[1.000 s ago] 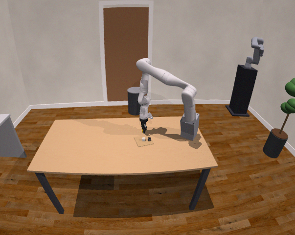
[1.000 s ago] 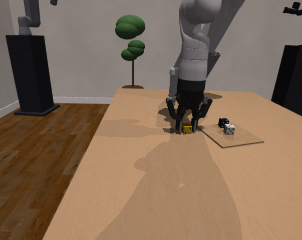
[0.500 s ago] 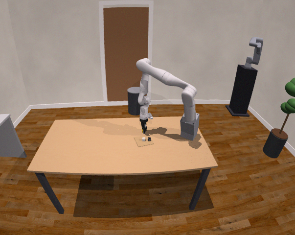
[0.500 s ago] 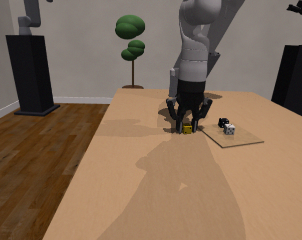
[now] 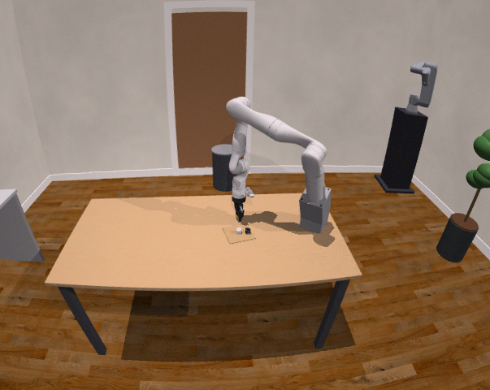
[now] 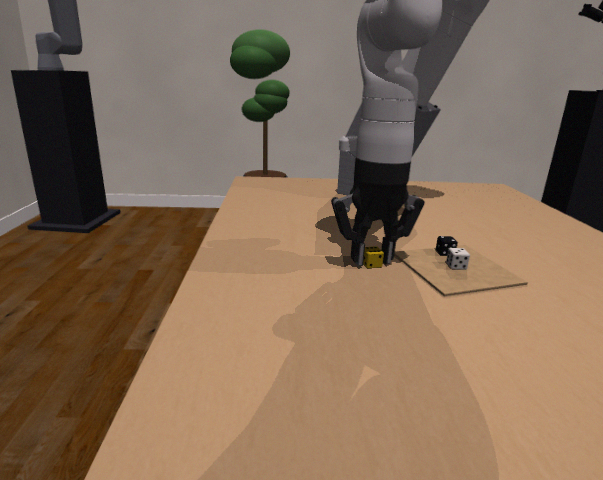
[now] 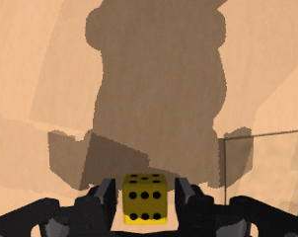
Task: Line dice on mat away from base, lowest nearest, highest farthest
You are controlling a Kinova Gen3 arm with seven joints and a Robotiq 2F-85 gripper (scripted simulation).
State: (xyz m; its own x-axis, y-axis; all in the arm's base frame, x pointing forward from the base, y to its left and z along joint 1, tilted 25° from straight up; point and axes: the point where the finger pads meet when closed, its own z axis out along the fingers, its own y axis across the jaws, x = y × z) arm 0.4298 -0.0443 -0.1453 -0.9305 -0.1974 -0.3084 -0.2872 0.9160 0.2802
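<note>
A yellow die (image 6: 373,257) (image 7: 145,199) stands on the bare table just off the mat's near-left edge. My gripper (image 5: 239,217) (image 6: 374,260) (image 7: 145,193) is down at the table with one finger on each side of this die. It is partly open, and a small gap shows on both sides of the die. A white die (image 5: 238,231) (image 6: 457,258) and a black die (image 5: 248,230) (image 6: 445,244) stand close together on the thin tan mat (image 5: 236,240) (image 6: 477,281) (image 7: 281,165). The black die is the one nearer the robot's base (image 5: 314,211).
The table (image 5: 152,252) (image 6: 291,387) carries only the mat, the dice and the arm's base. My arm's shadow falls across the table around the gripper.
</note>
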